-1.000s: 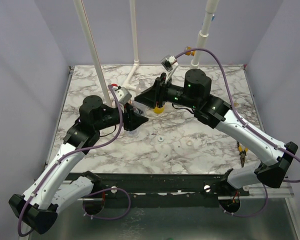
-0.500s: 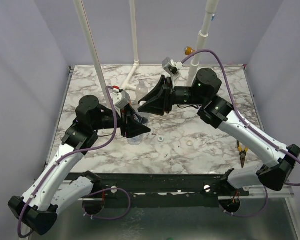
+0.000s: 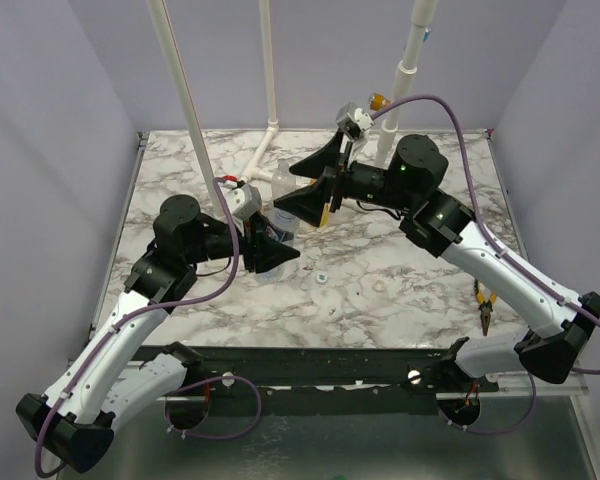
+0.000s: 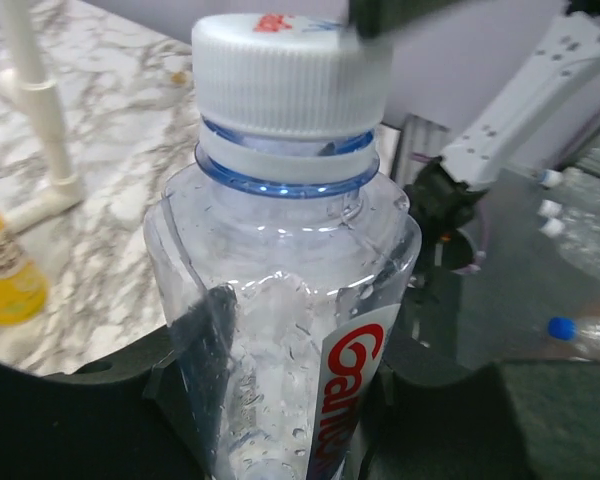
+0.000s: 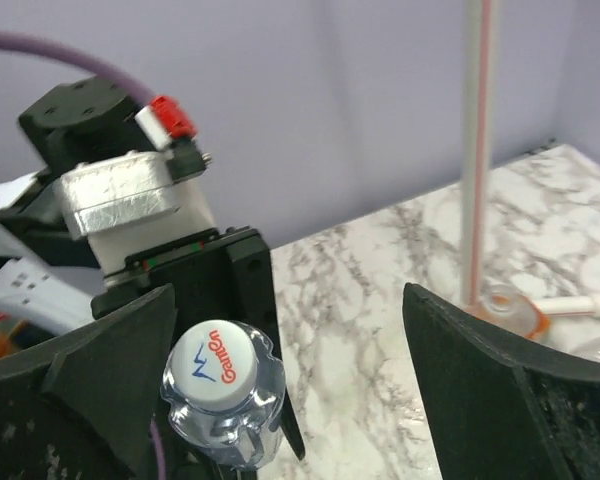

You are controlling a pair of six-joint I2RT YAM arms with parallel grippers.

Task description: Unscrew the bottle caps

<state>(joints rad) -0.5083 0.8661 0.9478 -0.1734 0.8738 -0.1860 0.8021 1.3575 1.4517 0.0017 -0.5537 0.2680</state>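
Left claw [image 4: 280, 420] is clamped around a clear water bottle [image 4: 270, 330], held upright over the marble counter [image 3: 420, 260], its white cap [image 5: 216, 365] on. Right claw [image 5: 288, 300], spread wide, hangs just above the cap.

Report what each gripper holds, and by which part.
Left gripper holds the clear bottle by its lower body, white cap on. Right gripper is open, holding nothing.

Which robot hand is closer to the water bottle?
Left. The left gripper is shut on the bottle. The right gripper is open up by the cap, not gripping it.
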